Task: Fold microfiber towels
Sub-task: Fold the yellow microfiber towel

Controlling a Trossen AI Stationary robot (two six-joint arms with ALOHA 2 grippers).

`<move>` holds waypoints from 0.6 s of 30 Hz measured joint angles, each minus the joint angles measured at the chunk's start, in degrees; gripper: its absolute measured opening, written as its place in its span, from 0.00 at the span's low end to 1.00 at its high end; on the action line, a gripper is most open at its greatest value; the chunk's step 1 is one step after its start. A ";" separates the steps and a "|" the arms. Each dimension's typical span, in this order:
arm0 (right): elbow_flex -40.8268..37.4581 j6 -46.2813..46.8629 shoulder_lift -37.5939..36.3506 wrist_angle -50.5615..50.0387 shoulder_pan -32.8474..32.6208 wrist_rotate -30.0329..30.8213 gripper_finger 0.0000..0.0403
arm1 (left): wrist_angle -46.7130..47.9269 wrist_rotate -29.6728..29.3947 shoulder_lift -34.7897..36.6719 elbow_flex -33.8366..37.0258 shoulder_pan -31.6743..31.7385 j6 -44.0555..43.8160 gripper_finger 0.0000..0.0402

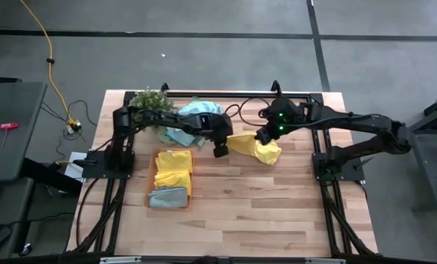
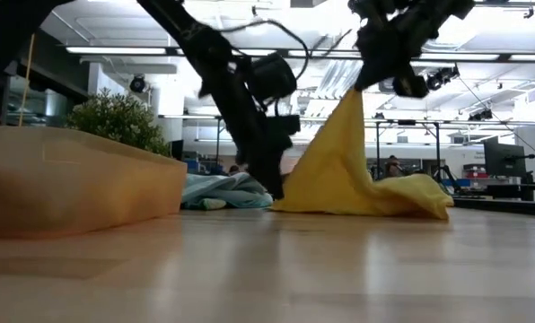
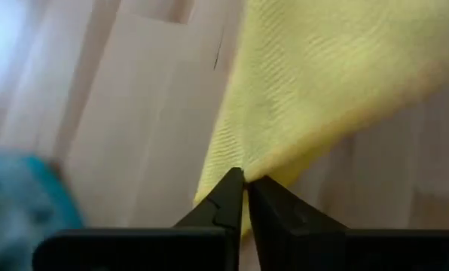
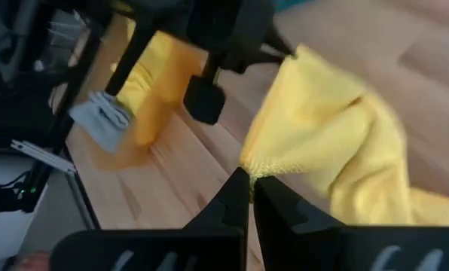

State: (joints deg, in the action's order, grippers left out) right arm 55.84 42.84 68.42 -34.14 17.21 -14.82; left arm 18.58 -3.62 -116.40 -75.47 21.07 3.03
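Wrist views show both sets of jaws pinched shut on corners of the yellow towel (image 1: 256, 147), which hangs between the left gripper (image 1: 220, 152) and right gripper (image 1: 263, 136), trailing onto the bench (image 1: 277, 213). Folded towels (image 1: 172, 178) already sit in the tray (image 1: 152, 155) beside the left jaws. I'd judge this one barely started, with the teal towel (image 1: 191, 117) behind waiting.

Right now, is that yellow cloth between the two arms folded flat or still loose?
Loose. The yellow cloth is bunched, one corner pulled up by the right gripper, another pinched by the left gripper, the rest trailing on the table.

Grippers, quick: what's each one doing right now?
Left gripper: closed, pinching an edge of the yellow towel low at the table.
Right gripper: closed on the same yellow towel, lifting one corner above the table.
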 joint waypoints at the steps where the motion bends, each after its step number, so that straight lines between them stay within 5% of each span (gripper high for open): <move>1: 0.79 -0.60 -0.76 -0.76 -0.01 0.92 0.00 | 2.04 -0.34 1.16 -0.18 -0.02 0.68 0.02; 7: 7.94 -3.88 -4.94 -13.52 0.00 7.02 0.00 | 10.61 -0.29 13.34 -0.60 0.86 3.59 0.00; 18: 22.64 -10.51 -5.48 -30.93 -0.02 14.50 0.00 | 16.56 0.68 34.17 -4.89 -1.37 -4.90 0.00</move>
State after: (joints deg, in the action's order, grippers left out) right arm 78.48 32.33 62.94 -65.07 17.19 -0.32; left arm 35.14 -2.94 -82.24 -80.36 19.70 -1.88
